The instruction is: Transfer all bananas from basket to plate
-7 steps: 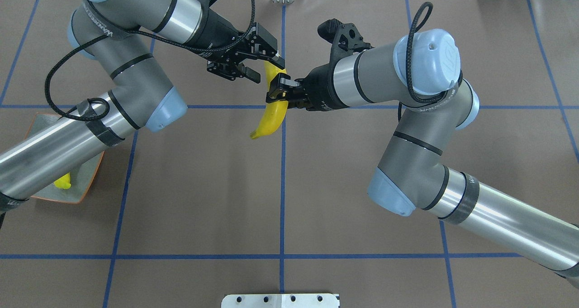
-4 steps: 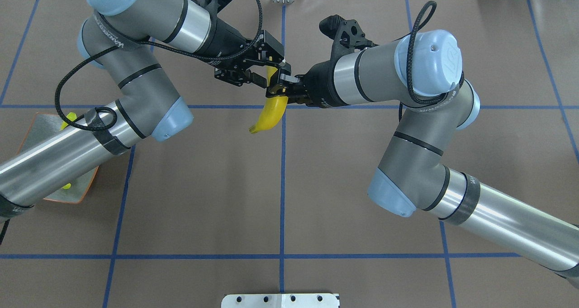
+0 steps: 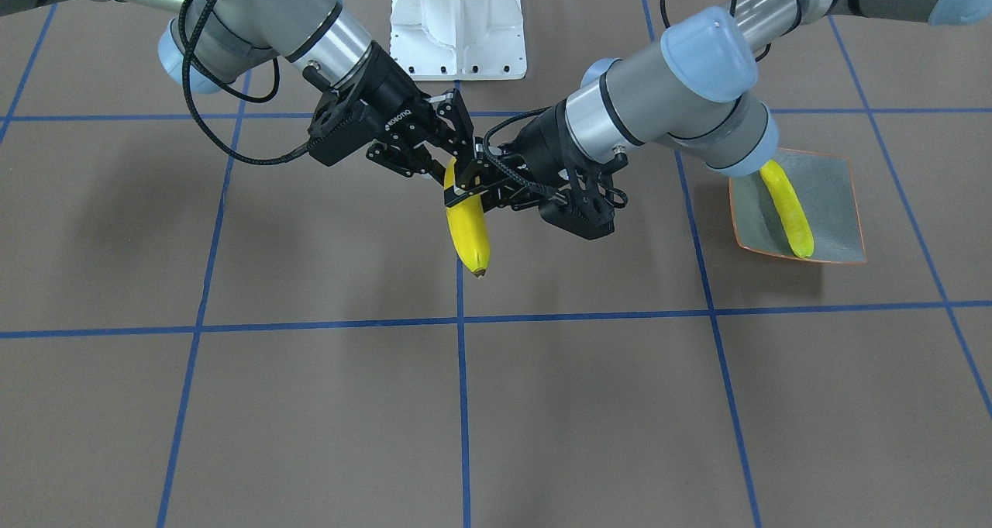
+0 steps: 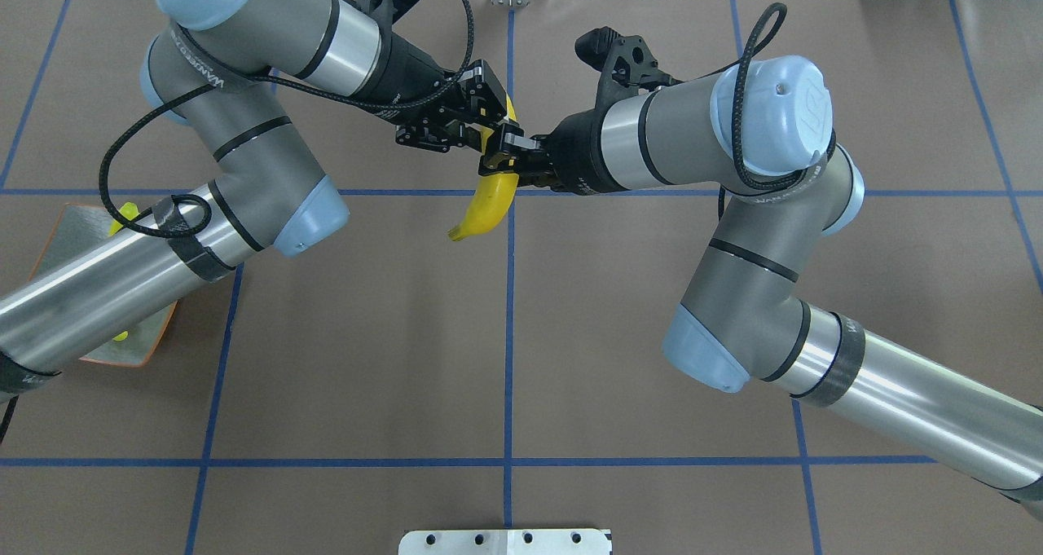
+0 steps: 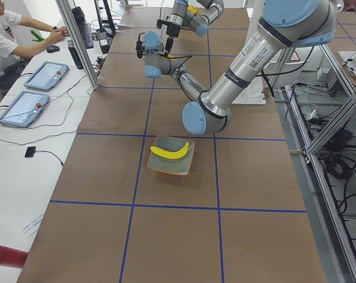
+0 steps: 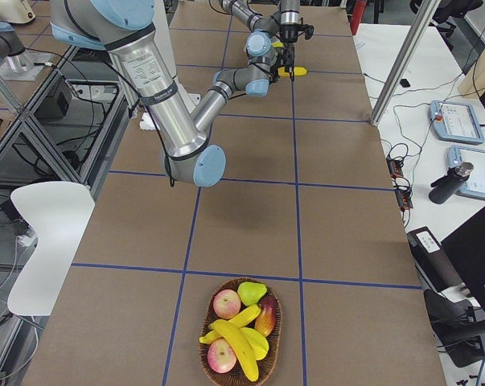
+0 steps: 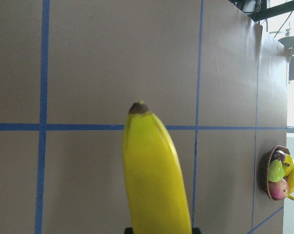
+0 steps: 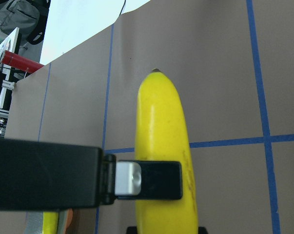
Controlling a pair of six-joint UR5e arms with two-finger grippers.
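One yellow banana (image 4: 489, 209) hangs above the table's middle, dark tip down in the front view (image 3: 469, 233). My right gripper (image 4: 501, 164) is shut on its middle. My left gripper (image 4: 487, 131) is shut on its upper end, one finger (image 8: 159, 180) lying across it. Both wrist views show the banana (image 7: 154, 180) between the jaws. A second banana (image 3: 787, 206) lies on the grey-green plate (image 3: 833, 202) with an orange rim at my far left (image 5: 178, 165). Two more bananas (image 6: 238, 342) lie in the wicker basket (image 6: 203, 370) at my far right.
The basket also holds apples (image 6: 226, 304), a pear and a mango. A white mount (image 3: 457, 24) sits at the robot-side edge. My left forearm hangs over most of the plate (image 4: 69, 225) in the overhead view. Tablets and an operator (image 5: 0, 35) are beyond the far edge.
My left gripper has moved right onto the banana's upper end and closed round it. My right gripper has kept its hold and lifted the banana slightly towards the far edge.
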